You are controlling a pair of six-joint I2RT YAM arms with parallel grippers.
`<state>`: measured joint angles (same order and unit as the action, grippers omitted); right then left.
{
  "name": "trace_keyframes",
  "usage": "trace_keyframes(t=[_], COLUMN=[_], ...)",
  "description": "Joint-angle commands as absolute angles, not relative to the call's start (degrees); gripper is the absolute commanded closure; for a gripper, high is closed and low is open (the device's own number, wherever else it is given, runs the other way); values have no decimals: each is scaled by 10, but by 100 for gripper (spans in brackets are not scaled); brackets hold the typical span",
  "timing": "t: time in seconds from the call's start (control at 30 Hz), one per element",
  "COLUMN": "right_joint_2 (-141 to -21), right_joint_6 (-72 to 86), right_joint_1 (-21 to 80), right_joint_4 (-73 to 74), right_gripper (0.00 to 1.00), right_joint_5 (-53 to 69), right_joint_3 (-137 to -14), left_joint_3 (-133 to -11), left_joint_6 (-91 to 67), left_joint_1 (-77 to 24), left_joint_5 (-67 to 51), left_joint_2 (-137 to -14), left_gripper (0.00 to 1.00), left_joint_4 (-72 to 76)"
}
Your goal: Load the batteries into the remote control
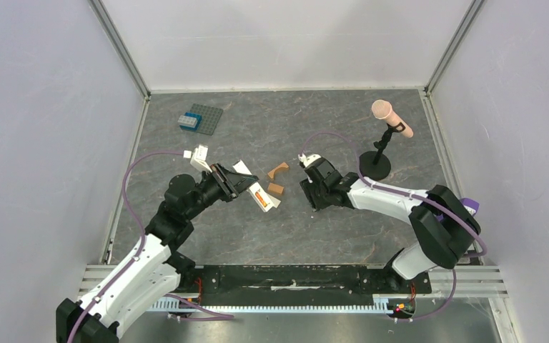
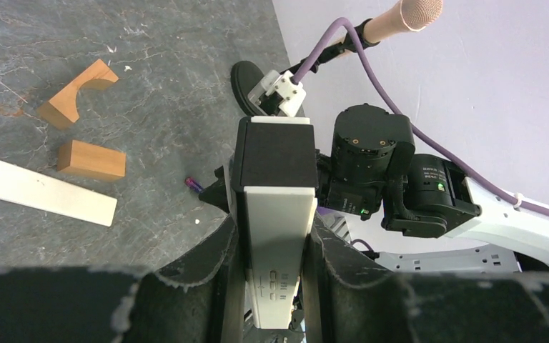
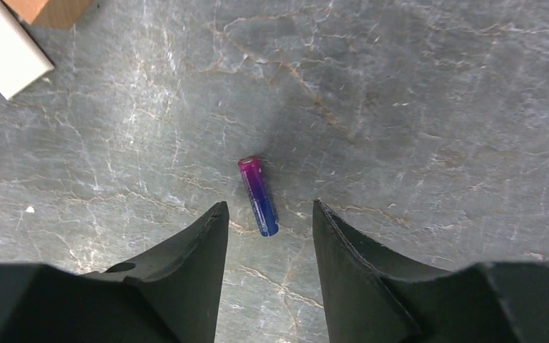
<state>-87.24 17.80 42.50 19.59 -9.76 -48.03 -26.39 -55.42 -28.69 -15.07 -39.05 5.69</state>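
The left hand [image 2: 275, 227] is clamped on the remote control [image 2: 280, 264], one finger on each long side. It holds the cream-white bar off the bench [image 3: 436, 107], with the bar's far end aimed toward the front of the bench. From above, an orange battery [image 1: 259, 195] shows as a short strip set in white just past the left fingertips. That view does not make clear whether it sits in the held bar's recess.

The right hand [image 3: 269, 209] points down at the bench with its fingers apart. The blue battery [image 3: 258, 196], magenta at one end and blue at the other, lies flat on the bench in the gap. Its blue end sits between the two fingertips and touches neither, and its magenta end points away from the hand.

A flat white strip [image 2: 43, 193] lies on the bench below the left hand, one end just beside a plain wooden block [image 2: 91, 158]. An arched wooden block [image 2: 78, 93] lies near that one, a little farther back. The blue battery is to the right of both blocks, apart from them. At the back right a microphone [image 1: 392, 118] stands on a round black base. At the back left a grey studded plate [image 1: 206, 120] carries a blue brick [image 1: 189, 121].
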Motion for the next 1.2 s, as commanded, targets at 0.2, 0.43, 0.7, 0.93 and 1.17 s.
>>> trace_keyframes(t=[0.2,0.43,0.7,0.93,1.17], right_joint_2=[-910,-929,-908,-816,-688], right_joint_6=[178,174,172,186,220], right_joint_1=[411,394,390,390,396], right_joint_4=[229,239,234,197,202], right_gripper=[59,64,91,97,97], right_joint_5=[-65,-38,22,88,163], right_joint_3=[-512,-516,-516,-509,-516], left_joint_3=[-264,-261,-260,-266,-280], left_joint_6=[-541,-542,-545,-552,-551], left_joint_1=[-283,-283,-283,-283,-282], left_joint_5=[-150,-148,-147,-170,-218], left_joint_2=[-378,-370,-369,-410,-477], left_gripper=[98,98,98,98,98], left_joint_4=[82,79,80,124,134])
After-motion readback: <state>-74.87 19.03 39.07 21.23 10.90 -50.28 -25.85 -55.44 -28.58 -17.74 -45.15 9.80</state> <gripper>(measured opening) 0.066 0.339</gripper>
